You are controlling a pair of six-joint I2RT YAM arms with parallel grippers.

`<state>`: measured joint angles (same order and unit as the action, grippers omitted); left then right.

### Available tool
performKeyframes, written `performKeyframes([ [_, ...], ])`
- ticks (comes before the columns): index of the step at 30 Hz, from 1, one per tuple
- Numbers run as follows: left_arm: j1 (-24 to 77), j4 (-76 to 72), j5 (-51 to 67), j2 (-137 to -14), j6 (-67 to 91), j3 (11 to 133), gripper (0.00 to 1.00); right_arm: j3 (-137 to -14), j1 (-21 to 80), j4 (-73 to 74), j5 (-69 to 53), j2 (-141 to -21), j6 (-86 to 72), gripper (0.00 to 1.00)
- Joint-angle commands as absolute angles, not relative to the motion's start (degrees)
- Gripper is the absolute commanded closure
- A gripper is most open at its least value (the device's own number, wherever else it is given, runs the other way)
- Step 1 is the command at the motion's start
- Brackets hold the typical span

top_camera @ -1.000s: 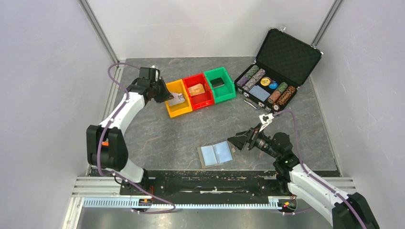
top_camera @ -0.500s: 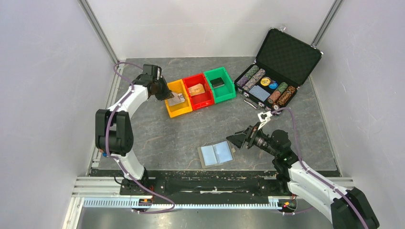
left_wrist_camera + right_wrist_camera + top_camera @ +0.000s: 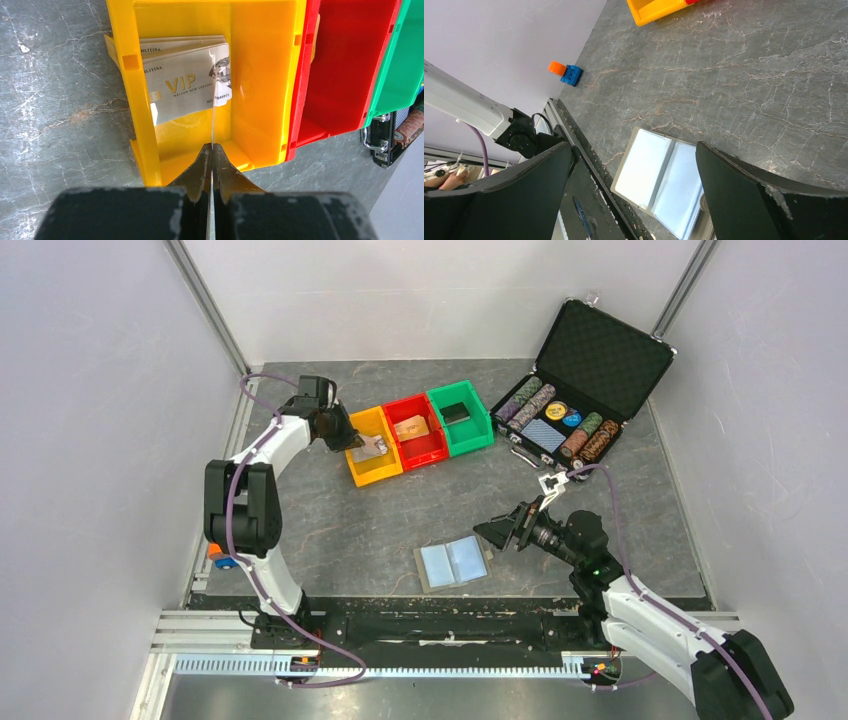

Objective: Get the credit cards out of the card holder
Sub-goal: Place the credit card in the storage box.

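The card holder (image 3: 452, 562) lies open near the table's front edge, its two light-blue panels facing up; the right wrist view shows the card holder (image 3: 664, 180) below my fingers. My right gripper (image 3: 497, 533) hovers just right of it, open and empty (image 3: 634, 150). My left gripper (image 3: 350, 440) is over the near end of the yellow bin (image 3: 372, 470), shut on a thin card seen edge-on (image 3: 212, 110) between the fingers (image 3: 200, 170). At least three white VIP credit cards (image 3: 185, 85) lie in the yellow bin (image 3: 260, 75).
A red bin (image 3: 425, 450) holding a tan card and a green bin (image 3: 472, 433) holding a black item stand beside the yellow one. An open black chip case (image 3: 600, 355) sits at the back right. A small orange-and-blue part (image 3: 565, 72) lies by the left edge.
The left arm's elbow has swung up and inward while its gripper stays at the yellow bin with the card. The right gripper has stayed almost still by the card holder.
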<state>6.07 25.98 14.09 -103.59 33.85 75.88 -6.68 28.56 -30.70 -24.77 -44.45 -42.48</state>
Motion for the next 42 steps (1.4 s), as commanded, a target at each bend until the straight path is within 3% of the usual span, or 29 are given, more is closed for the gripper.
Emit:
performKeyframes([
  [1,5.55,23.65,15.86,-104.54,33.81,78.35,0.98,-9.13,28.56,-32.61,-25.15,-44.66,-42.90,0.02],
  [35,5.36,16.88,13.54,-103.56,39.91,75.29,0.98,-9.32,28.54,-31.03,-24.44,-44.07,-42.23,0.02],
  [42,5.37,17.23,13.06,-104.37,39.22,75.07,0.88,-9.53,28.52,-31.01,-24.50,-44.36,-42.44,0.02],
])
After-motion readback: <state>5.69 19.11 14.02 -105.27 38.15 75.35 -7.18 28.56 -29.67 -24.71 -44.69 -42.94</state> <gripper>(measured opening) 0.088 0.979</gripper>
